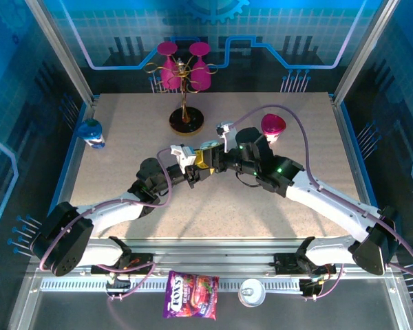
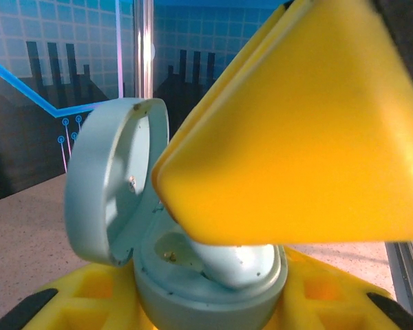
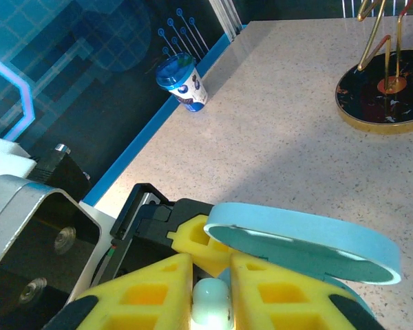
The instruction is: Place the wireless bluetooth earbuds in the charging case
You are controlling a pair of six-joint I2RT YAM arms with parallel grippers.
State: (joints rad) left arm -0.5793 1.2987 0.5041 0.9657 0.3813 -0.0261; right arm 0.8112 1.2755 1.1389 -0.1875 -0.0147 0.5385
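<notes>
The left claw [image 1: 197,169] is clamping the base of the light-blue charging case [image 2: 208,297] between its yellow fingers, with the lid [image 2: 113,199] standing open beside them. The right claw [image 3: 210,273] is above a whitish earbud [image 3: 212,306], nearly closed but holding nothing. The bud is sitting just under its fingertips, inside the case's well.
</notes>
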